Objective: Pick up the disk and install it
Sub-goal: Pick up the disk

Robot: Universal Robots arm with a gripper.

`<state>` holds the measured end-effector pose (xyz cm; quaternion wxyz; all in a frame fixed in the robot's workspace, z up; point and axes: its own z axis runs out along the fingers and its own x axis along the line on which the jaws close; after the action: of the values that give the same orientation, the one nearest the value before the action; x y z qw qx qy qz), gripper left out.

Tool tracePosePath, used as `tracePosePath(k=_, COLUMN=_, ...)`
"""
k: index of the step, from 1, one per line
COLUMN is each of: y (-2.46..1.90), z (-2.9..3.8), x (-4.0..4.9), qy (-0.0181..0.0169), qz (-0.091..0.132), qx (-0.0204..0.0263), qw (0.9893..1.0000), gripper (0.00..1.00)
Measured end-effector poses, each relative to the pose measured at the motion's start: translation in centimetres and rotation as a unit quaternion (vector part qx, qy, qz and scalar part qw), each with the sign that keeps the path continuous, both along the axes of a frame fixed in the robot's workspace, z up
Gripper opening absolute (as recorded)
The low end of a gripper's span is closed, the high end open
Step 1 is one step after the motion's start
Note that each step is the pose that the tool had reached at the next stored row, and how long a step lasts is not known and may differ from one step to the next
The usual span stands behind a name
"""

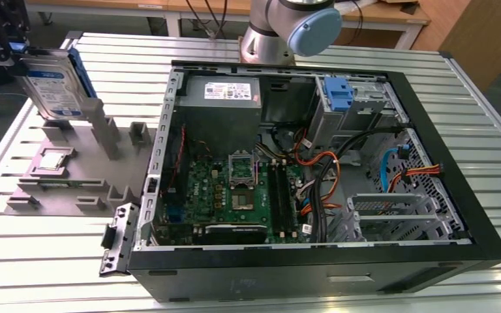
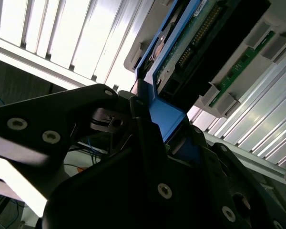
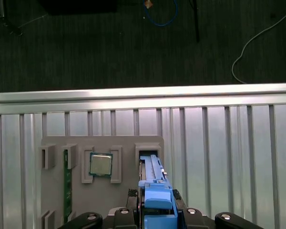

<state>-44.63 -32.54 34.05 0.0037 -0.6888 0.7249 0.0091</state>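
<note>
As the grip stands: the gripper has its fingers clenched on the blue rail at one end of the disk; the hold is on plastic at one edge, not on the metal body.
Disk location: upright on edge at the exterior view's left, over the grey fixture on the worktop, well apart from the open computer case.
Clearance from slot: in the first wrist view the disk lines up with its fixture slot; whether its lower edge is free of the slot cannot be told.
Risk, snagging: if the lower edge is in the slot, a sideways move may jam the disk or drag the fixture.
Risk, slip or swing: an end-only hold on a plastic rail may let the disk pivot or the rail flex, which spoils alignment.
Risk, neighbouring parts: the processor chip and memory stick sit in nearby pockets; a dropped or swinging disk may strike them.
Risk, insertion: the drive cage with its blue latch lies deep in the case beside loose cables; a tilted disk may catch the cage edge or trap a cable.
</note>
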Motion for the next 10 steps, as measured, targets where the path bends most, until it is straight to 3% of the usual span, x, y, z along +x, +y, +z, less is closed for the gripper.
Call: tracePosePath(k=10, y=0.0, z=0.47, x=0.0, qy=0.0, qz=0.0, qx=0.0, qw=1.0, gripper=0.37)
